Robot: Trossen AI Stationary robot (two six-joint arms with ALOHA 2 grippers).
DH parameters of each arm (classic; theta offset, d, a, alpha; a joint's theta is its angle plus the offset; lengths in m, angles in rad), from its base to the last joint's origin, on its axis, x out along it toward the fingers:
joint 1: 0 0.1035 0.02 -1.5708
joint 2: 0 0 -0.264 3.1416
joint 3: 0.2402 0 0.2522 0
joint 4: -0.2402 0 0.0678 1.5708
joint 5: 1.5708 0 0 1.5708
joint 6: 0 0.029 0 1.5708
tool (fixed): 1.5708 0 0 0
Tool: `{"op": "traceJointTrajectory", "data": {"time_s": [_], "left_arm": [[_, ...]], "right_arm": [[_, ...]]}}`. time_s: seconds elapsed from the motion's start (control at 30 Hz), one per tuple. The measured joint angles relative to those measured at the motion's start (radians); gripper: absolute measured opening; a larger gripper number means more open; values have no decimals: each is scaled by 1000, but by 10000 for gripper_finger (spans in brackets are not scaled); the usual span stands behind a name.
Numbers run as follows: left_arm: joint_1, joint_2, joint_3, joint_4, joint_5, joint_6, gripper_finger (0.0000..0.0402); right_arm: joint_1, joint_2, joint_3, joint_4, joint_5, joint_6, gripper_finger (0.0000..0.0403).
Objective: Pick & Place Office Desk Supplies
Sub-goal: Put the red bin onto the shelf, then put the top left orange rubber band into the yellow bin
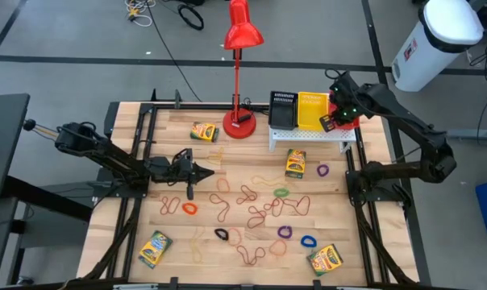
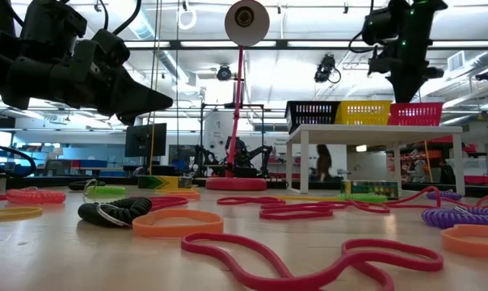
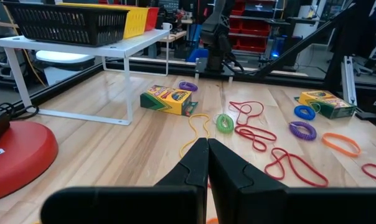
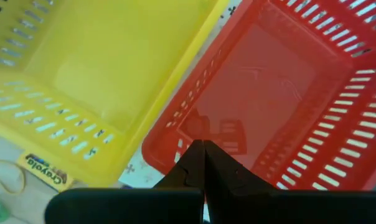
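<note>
High view shows the left end effector [image 1: 205, 171] hovering over the left half of the surface, its fingers pressed together on nothing, pointing toward the scatter of rubber bands [image 1: 251, 201] spread across the middle. The right end effector [image 1: 338, 115] hangs above the red bin [image 4: 287, 93] at the far right edge, also closed and empty; the yellow bin [image 1: 310, 111] and black bin [image 1: 282, 109] sit beside it on a small white shelf [image 1: 312, 134]. Crayon boxes lie apart: one by the lamp base [image 1: 204, 132], one just in front of the shelf [image 1: 295, 162], and one near each front corner [image 1: 155, 248] [image 1: 325, 259].

The bands look limp, light and thin, lying flat against the wood, so they would likely need a pinch straight down across one strand, and may slide or snag on neighbours. The boxes look like light, stiff cardboard; gripping across the narrow width seems safest, though too hard a squeeze could crush them.
</note>
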Motion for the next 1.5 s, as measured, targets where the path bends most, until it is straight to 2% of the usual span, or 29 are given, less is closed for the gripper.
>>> {"op": "traceJointTrajectory", "data": {"time_s": [0.57,0.83,0.9,1.0,1.23,1.4,1.5], "left_arm": [[0,0,0,11,0,1,11],[1,0,5,68,-3,14,11],[1,0,20,42,4,43,11],[1,0,58,-38,32,52,11],[0,0,184,-256,45,36,11],[0,0,229,-339,34,55,11],[0,0,254,-395,24,52,6]], "right_arm": [[0,-23,1,-37,-31,-20,1],[20,-118,76,2,45,-21,1],[71,-186,55,87,76,-21,1],[180,-305,-48,258,75,-24,1],[490,-561,-443,856,76,-62,1],[717,-595,-668,1275,85,-153,1],[866,-551,-729,1414,193,-198,1]]}}
